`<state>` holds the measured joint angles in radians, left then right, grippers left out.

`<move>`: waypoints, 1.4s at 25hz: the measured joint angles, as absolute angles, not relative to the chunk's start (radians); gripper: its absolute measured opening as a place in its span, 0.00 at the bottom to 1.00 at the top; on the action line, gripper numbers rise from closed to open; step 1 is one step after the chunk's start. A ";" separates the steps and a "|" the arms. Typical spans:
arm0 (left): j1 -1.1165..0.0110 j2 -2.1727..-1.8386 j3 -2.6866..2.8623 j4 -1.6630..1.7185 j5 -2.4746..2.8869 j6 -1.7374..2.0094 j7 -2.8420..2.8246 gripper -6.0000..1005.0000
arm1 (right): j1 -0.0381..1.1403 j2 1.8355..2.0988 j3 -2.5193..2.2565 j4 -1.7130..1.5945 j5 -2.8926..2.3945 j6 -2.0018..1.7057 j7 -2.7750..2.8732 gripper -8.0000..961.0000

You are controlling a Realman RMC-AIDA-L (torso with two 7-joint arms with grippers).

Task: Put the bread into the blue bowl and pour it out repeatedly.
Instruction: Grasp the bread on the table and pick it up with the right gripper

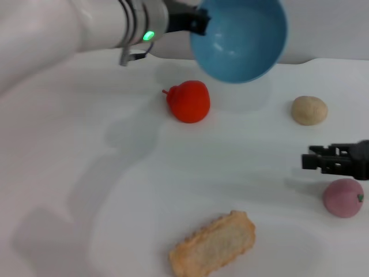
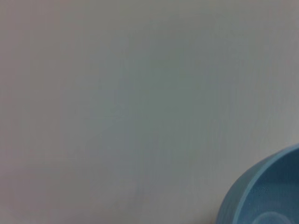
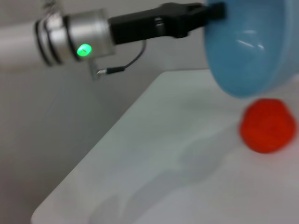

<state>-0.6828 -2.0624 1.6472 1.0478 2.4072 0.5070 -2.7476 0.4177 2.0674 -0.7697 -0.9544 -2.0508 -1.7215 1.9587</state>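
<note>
Head view: left gripper (image 1: pixel 199 22) clamped on the rim of the blue bowl (image 1: pixel 239 37), held tipped in the air at the far side of the white table (image 1: pixel 86 173).
Bowl's opening faces the camera, nothing inside; no writing is legible on any object. Left arm reaches in from the far left, a green light on its wrist. Bread (image 1: pixel 213 244) lies flat at the near edge. Right gripper (image 1: pixel 308 158) hovers low at the right between the beige ball (image 1: pixel 309 110) and the pink fruit (image 1: pixel 343 197); whether it is open cannot be told. Red fruit (image 1: pixel 188 101) sits below the bowl.
</note>
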 joint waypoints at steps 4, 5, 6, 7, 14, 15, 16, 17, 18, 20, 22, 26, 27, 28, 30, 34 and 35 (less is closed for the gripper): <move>-0.661 -2.056 1.488 1.105 2.417 0.755 -2.742 0.02 | 0.462 2.073 -0.862 -1.025 -2.037 -1.733 1.937 0.51; -0.649 -2.055 1.454 1.120 2.418 0.796 -2.740 0.02 | 0.467 2.075 -0.954 -1.090 -2.020 -1.733 1.924 0.51; -0.634 -2.052 1.413 1.141 2.422 0.850 -2.739 0.02 | 0.467 2.075 -0.954 -1.090 -2.020 -1.733 1.924 0.51; -0.623 -2.051 1.381 1.157 2.428 0.890 -2.739 0.02 | 0.465 2.075 -1.007 -1.129 -2.005 -1.722 1.919 0.51; -0.565 -2.051 1.256 1.250 2.516 1.091 -2.745 0.02 | 0.471 2.078 -1.274 -1.312 -1.955 -1.609 1.916 0.51; -0.559 -2.051 1.253 1.252 2.520 1.103 -2.746 0.02 | 0.488 2.076 -1.308 -1.314 -1.954 -1.608 1.924 0.51; -0.552 -2.053 1.251 1.251 2.520 1.115 -2.746 0.02 | 0.504 2.075 -1.342 -1.316 -1.953 -1.607 1.931 0.51; -0.552 -2.053 1.251 1.251 2.520 1.115 -2.746 0.02 | 0.518 2.074 -1.372 -1.314 -1.959 -1.606 1.940 0.51; -0.548 -2.054 1.251 1.251 2.517 1.128 -2.747 0.02 | 0.535 2.073 -1.407 -1.313 -1.982 -1.596 1.954 0.51; -0.547 -2.054 1.250 1.251 2.516 1.135 -2.747 0.02 | 0.555 2.074 -1.461 -1.313 -2.054 -1.563 1.986 0.51; -0.545 -2.055 1.250 1.251 2.513 1.151 -2.747 0.02 | 0.571 2.076 -1.520 -1.319 -2.143 -1.518 2.039 0.50; -0.545 -2.056 1.249 1.248 2.511 1.161 -2.748 0.02 | 0.625 2.076 -1.660 -1.319 -2.296 -1.467 2.151 0.50; -0.545 -2.056 1.249 1.246 2.511 1.163 -2.748 0.02 | 0.638 2.076 -1.698 -1.315 -2.313 -1.462 2.166 0.50; -0.547 -2.057 1.248 1.241 2.509 1.165 -2.749 0.02 | 0.660 2.077 -1.763 -1.307 -2.321 -1.459 2.186 0.50; -0.549 -2.057 1.248 1.240 2.506 1.165 -2.749 0.02 | 0.671 2.077 -1.791 -1.306 -2.322 -1.461 2.198 0.50; -0.551 -2.056 1.248 1.240 2.495 1.162 -2.749 0.02 | 0.691 2.077 -1.863 -1.312 -2.324 -1.465 2.230 0.50; -0.553 -2.056 1.247 1.240 2.495 1.161 -2.749 0.02 | 0.692 2.077 -1.875 -1.314 -2.324 -1.466 2.231 0.50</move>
